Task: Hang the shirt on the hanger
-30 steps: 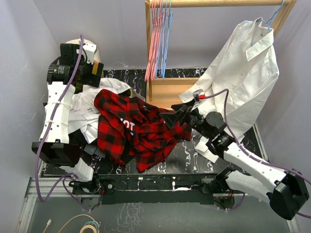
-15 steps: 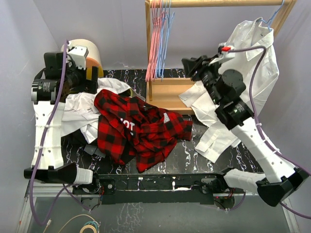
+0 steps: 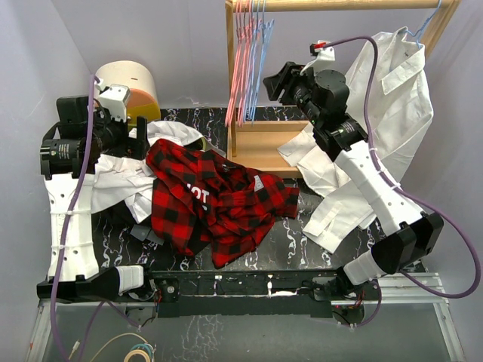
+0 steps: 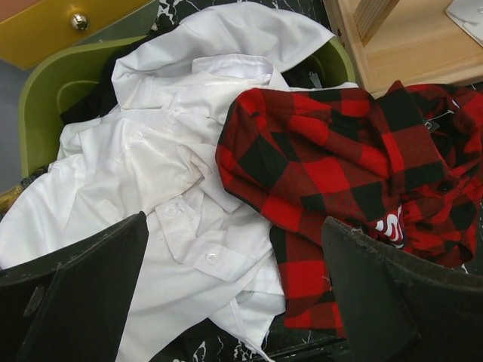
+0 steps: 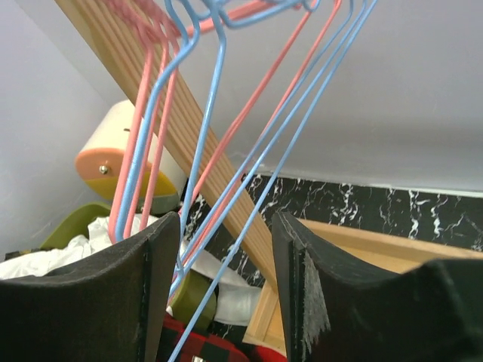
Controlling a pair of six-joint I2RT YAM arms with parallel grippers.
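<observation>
1. The shirt (image 4: 339, 151) runs off the right edge of the left wrist view.
2. White clothes (image 4: 173, 188) hide most of the green bin (image 4: 45, 98).
3. The hook of the hanger (image 5: 213, 98) is cut off up top; maybe 2 blue ones overlap.

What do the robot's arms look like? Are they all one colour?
No. The left arm and right arm both have long white links joined by chunky black joints. A thin purple cable loops along each one. The left gripper and right gripper each have two flat, matte black fingers, wide at the base and narrower at the tips.
</observation>
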